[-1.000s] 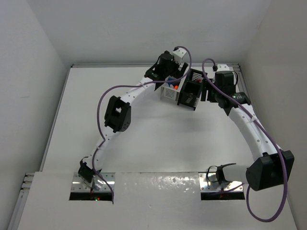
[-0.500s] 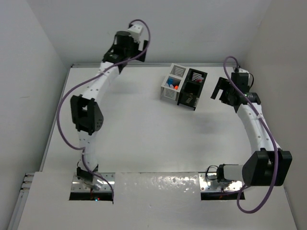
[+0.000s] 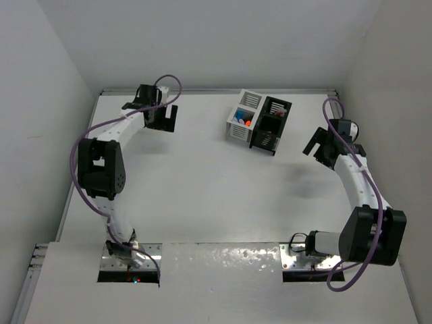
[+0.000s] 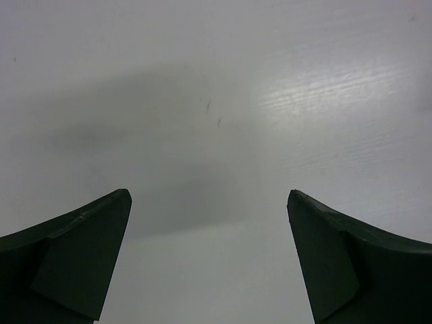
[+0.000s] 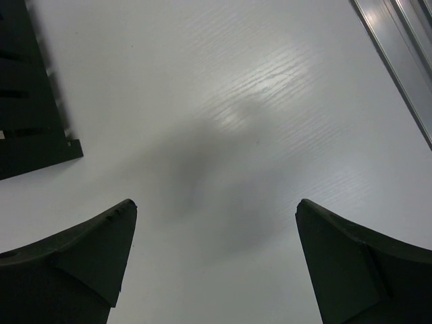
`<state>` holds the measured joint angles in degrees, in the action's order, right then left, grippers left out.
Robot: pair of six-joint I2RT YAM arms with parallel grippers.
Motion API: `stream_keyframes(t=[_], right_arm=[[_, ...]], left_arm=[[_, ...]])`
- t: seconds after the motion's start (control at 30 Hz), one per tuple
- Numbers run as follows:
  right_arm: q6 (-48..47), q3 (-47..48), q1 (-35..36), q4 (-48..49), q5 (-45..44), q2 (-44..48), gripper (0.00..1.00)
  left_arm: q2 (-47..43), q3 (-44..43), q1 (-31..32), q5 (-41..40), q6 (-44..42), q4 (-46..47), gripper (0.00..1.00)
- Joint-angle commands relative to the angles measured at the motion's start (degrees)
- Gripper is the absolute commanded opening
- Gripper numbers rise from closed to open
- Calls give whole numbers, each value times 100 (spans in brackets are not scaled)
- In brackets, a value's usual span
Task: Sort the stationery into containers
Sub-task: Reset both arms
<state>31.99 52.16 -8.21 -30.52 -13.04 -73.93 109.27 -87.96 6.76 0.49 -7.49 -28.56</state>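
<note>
The white bin (image 3: 241, 119) and the black bin (image 3: 271, 125) stand joined side by side at the back middle of the table. Stationery with orange and blue ends (image 3: 244, 121) sticks up inside the white bin. No loose stationery shows on the table. My left gripper (image 3: 163, 119) is open and empty at the back left, well left of the bins; its wrist view shows only bare table between the fingers (image 4: 81, 250). My right gripper (image 3: 316, 145) is open and empty to the right of the black bin, whose corner (image 5: 30, 101) shows in the right wrist view.
A metal rail (image 5: 398, 61) runs along the table's right edge, close to my right gripper. White walls enclose the table at the back, left and right. The arm bases sit at the near edge.
Both arms have pulled away from the bins. The left gripper swung from over the white bin to the back left. The right gripper drew back to the right and nearer.
</note>
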Motion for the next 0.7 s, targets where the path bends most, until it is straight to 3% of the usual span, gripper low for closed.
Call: stream_keyframes(t=[0.0,0.57,0.67], right_arm=[[167,-39,-23,240,-208,107,99],[352,-39,-32,90,-384,-34,96],[379,-389,-23,615,-375,281,95]], left_arm=[[-512,16,-193,74,-95,52,99],[-433,209,-290,267,151,26,100],[-425,218,-290,267,168,34,100]])
